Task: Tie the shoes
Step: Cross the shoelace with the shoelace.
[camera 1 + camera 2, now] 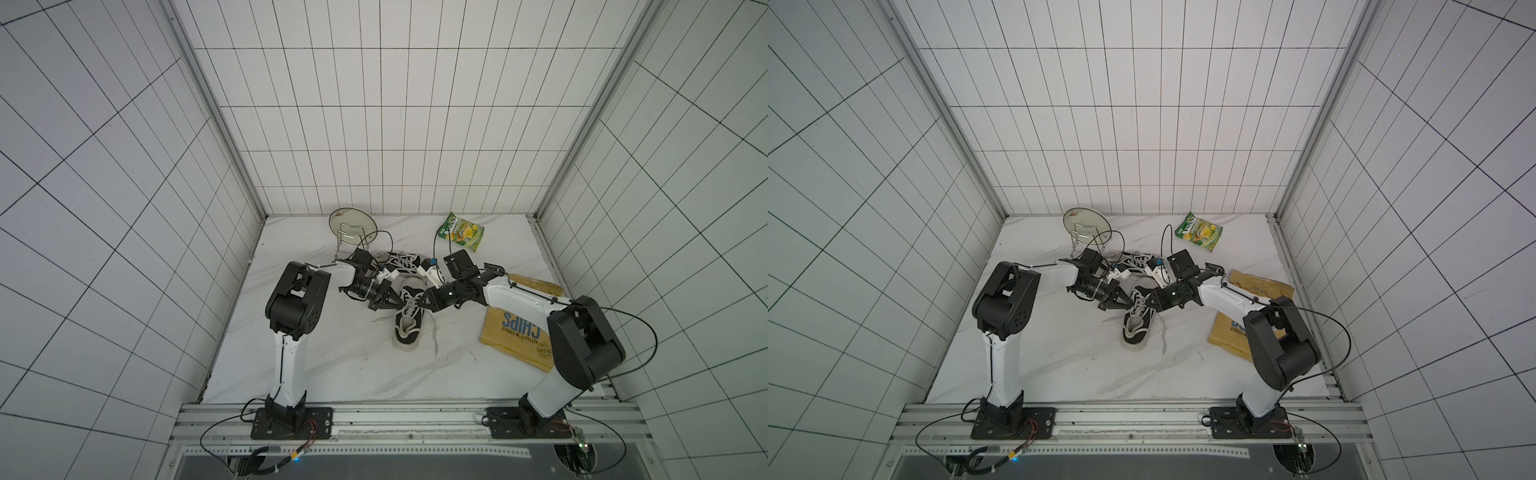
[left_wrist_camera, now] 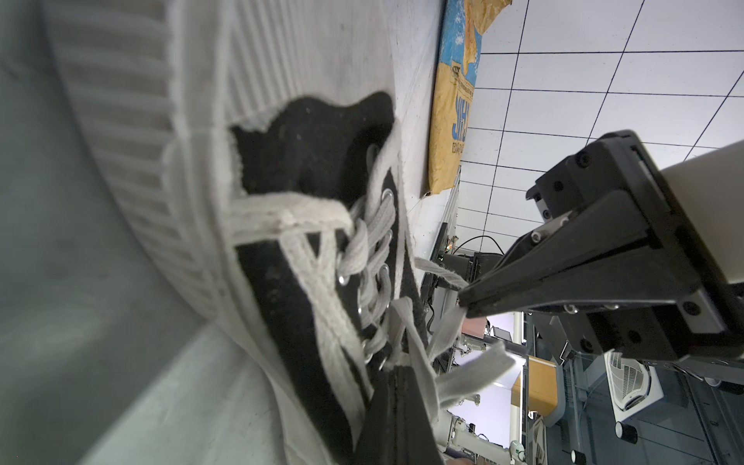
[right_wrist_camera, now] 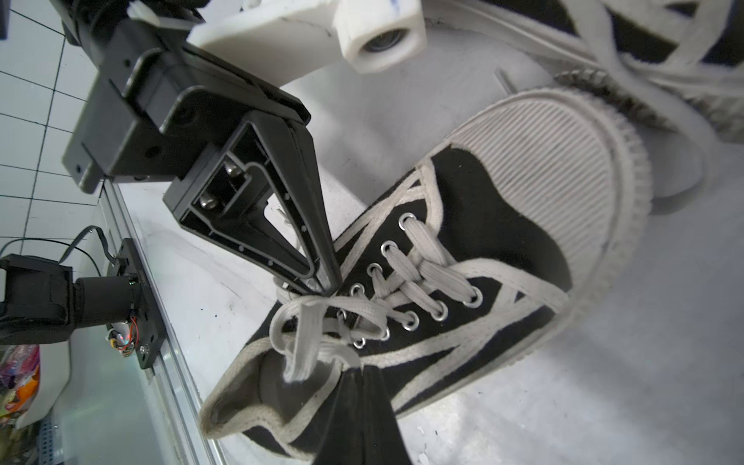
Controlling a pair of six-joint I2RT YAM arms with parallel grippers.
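Looked mid-knot on the front shoe (image 1: 409, 322) near the chips bag (image 1: 519, 336) — left gripper (image 3: 324, 286) and right gripper (image 2: 463, 300) each clamped tight on its lace (image 3: 300, 346) — so the next move probably needed an even outward pull to cinch.

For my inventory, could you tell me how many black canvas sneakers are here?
2: one white-laced black canvas sneaker lies between the left gripper and right gripper; the other sneaker lies behind it, partly hidden.
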